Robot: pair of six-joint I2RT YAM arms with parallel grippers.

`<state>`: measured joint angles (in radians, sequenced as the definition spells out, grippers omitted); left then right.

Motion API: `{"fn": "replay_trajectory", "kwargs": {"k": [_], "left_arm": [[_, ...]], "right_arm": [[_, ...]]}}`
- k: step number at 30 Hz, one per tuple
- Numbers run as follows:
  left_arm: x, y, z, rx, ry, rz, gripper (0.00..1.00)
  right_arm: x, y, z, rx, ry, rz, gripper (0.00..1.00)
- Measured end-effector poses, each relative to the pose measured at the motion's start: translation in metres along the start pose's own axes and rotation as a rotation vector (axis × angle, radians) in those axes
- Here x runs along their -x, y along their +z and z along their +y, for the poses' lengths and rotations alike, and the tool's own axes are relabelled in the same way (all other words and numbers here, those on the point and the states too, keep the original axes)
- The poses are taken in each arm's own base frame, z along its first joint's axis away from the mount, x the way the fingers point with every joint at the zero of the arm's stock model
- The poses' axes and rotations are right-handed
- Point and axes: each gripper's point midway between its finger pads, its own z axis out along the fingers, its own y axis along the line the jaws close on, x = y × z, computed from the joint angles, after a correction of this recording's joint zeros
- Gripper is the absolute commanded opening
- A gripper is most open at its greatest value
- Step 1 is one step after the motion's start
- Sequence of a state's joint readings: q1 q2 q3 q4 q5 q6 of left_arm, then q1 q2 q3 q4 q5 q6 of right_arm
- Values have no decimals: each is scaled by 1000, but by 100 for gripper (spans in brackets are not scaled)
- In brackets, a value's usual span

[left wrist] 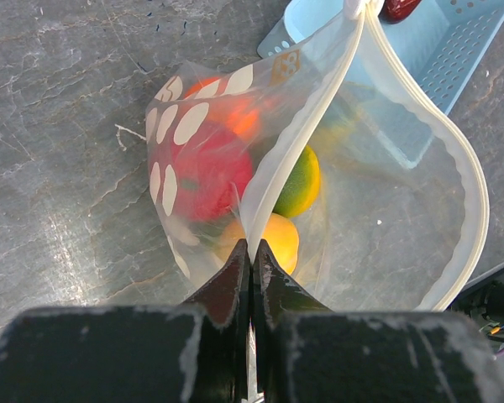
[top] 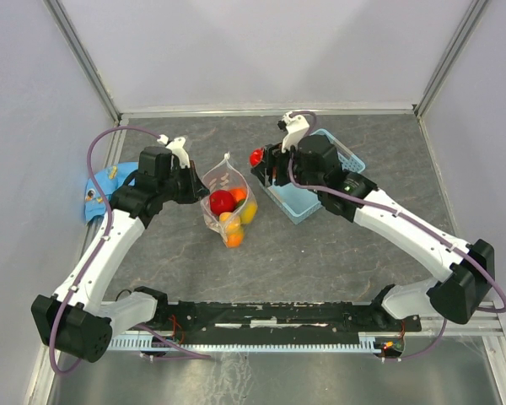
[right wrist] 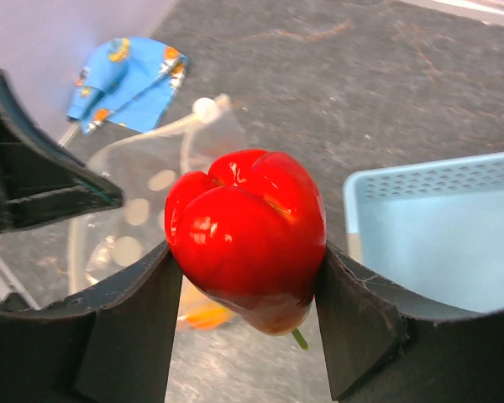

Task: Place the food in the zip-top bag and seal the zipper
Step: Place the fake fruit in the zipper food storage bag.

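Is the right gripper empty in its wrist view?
No, the right gripper is clamped on a red pepper held between both fingers.

Glossy red pepper (right wrist: 248, 235), clear crinkly plastic bag (left wrist: 386, 227), matt black fingers (right wrist: 126, 327) — blue plastic basket (right wrist: 441, 227), matt grey tabletop (top: 346, 253).

- The top camera looks down over the whole table (top: 320, 253).
- The left wrist camera looks down, close on the bag (left wrist: 386, 210).
- The right wrist camera looks low across; all share bag and basket (right wrist: 454, 227).
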<state>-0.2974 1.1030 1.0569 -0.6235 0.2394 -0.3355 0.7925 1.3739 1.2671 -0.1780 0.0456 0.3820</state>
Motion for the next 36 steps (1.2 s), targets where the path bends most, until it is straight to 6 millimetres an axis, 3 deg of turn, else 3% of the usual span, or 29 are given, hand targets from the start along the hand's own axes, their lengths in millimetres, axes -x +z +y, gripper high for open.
{"fn": "replay_trajectory", "kwargs": {"k": [10,15,20,25,36], "left_arm": [[1,0,-1,-8,1,-3,3],[1,0,-2,-9,2,-4,3],[1,0,-1,-9,1,-5,3],[1,-1,-1,-8,1,-5,3],[1,-3,-2,-10,2,-12,3]], "right_arm": [[17,0,76,195,29,-113,54],[3,17,98,255,21,-103,54],[-34,50,95,239,11,-27,56],[-60,69,84,194,-1,28,58],[-74,73,57,65,-44,61,61]]}}
